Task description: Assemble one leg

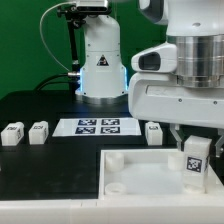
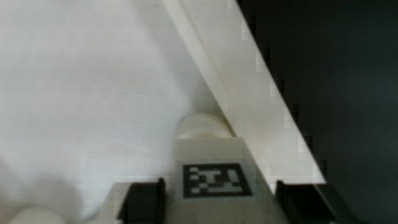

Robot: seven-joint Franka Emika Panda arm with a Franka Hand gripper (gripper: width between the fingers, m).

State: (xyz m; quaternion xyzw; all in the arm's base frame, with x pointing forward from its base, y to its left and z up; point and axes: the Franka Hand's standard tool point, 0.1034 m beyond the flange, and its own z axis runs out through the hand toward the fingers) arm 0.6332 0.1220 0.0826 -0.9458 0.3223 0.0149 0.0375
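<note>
My gripper (image 1: 194,166) is shut on the leg (image 1: 194,158), a small white block with a black-and-white tag facing out. It holds the leg upright over the corner of the white tray (image 1: 130,172) on the exterior view's right. In the wrist view the leg (image 2: 217,178) sits between my two dark fingers (image 2: 144,202), and my gripper (image 2: 222,206) is closed on it. The leg's lower end is near a round corner socket (image 2: 205,125) beside the tray's raised wall (image 2: 240,90). I cannot tell whether the leg touches the socket.
Three other white legs stand on the black table: two at the exterior view's left (image 1: 12,134) (image 1: 38,131) and one near the tray's far edge (image 1: 153,132). The marker board (image 1: 100,126) lies between them. The arm's base (image 1: 100,60) stands behind.
</note>
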